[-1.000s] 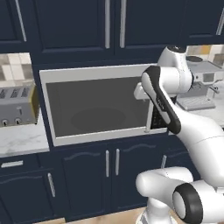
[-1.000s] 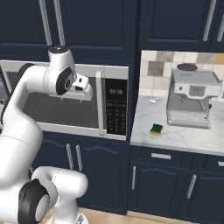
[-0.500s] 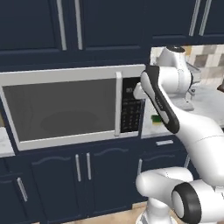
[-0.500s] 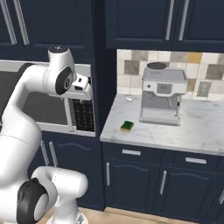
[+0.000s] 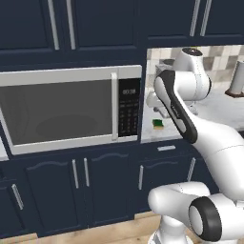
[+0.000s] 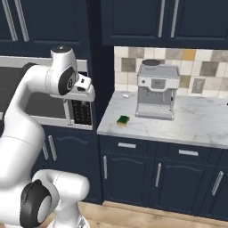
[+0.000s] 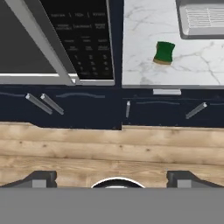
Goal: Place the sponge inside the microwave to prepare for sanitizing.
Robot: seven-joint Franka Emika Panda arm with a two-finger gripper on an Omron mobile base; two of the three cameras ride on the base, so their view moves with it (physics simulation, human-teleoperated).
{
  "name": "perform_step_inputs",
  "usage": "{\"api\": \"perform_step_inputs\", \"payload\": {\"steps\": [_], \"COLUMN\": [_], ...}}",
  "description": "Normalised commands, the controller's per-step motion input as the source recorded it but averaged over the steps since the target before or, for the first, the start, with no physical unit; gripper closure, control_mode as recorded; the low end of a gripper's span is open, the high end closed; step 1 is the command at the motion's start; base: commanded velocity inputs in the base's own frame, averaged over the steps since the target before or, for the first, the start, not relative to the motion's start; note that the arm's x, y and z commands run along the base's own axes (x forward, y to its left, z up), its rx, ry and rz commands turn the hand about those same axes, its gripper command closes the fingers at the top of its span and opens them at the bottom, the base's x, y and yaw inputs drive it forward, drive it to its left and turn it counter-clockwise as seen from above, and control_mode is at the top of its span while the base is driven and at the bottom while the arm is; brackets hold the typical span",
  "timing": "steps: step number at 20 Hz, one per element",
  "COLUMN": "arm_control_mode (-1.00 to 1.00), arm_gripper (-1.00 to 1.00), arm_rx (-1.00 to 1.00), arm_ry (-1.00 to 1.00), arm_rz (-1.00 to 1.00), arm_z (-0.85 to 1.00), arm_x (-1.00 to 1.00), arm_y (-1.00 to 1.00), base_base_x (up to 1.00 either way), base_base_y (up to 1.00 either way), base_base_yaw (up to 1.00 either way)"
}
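Observation:
The sponge (image 6: 123, 120), a small block with a green top over yellow, lies near the left front of the marble counter (image 6: 178, 127). It also shows as the sponge (image 5: 157, 124) and the sponge (image 7: 164, 52). The microwave (image 5: 66, 112) is built in to the left of the counter, its dark glass door shut and its black keypad (image 6: 80, 111) beside my hand. My gripper (image 7: 113, 179) is open and holds nothing. It hangs in front of the microwave keypad (image 7: 83, 39), left of the sponge and well back from it. In the right base view, my gripper (image 6: 87, 92) sits at keypad height.
A grey espresso machine (image 6: 155, 91) stands on the counter behind and to the right of the sponge. Dark blue cabinets with bar handles (image 6: 158, 174) run below, and upper cabinets (image 6: 164, 20) hang above. A wooden floor (image 7: 109, 153) lies under my hand.
The whole picture has slid left, so the base has driven to the right. The counter and sponge now sit nearer the middle. My arm keeps its pose and the gripper stays open.

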Motion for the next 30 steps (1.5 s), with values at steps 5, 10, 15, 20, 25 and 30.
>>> {"api": "perform_step_inputs", "payload": {"steps": [5, 10, 15, 20, 25, 30], "arm_control_mode": [1.0, 1.0, 1.0, 1.0, 1.0, 1.0], "arm_gripper": [-1.0, -1.0, -1.0, -1.0, -1.0, -1.0], "arm_rx": [0.0, 0.0, 0.0, 0.0, 0.0, 0.0], "arm_ry": [0.0, 0.0, 0.0, 0.0, 0.0, 0.0], "arm_rz": [0.0, 0.0, 0.0, 0.0, 0.0, 0.0], "arm_z": [0.0, 0.0, 0.0, 0.0, 0.0, 0.0], "arm_x": [0.0, 0.0, 0.0, 0.0, 0.0, 0.0], "arm_y": [0.0, 0.0, 0.0, 0.0, 0.0, 0.0], "base_base_x": [-0.36, 0.01, 0.28, 0.39, 0.21, 0.22], "base_base_y": [0.04, 0.16, 0.36, 0.3, 0.06, 0.0], "base_base_yaw": [0.0, 0.0, 0.0, 0.0, 0.0, 0.0]}}
